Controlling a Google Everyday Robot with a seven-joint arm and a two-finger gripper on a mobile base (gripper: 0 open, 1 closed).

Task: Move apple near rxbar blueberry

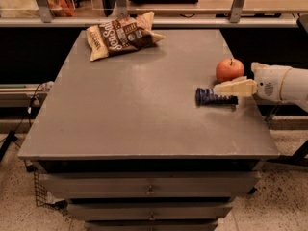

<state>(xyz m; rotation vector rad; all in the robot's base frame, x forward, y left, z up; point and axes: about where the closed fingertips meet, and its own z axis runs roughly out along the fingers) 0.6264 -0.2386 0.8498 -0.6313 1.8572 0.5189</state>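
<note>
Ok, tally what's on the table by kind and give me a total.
apple: 1
rxbar blueberry: 1
chip bag: 1
Total: 3 things on the table
Not counted: the gripper, which reaches in from the right edge, between the apple and the bar in this view.

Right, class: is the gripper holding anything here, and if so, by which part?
Nothing seems held: the apple rests free on the table just behind the gripper, which hovers by the rxbar blueberry.
</note>
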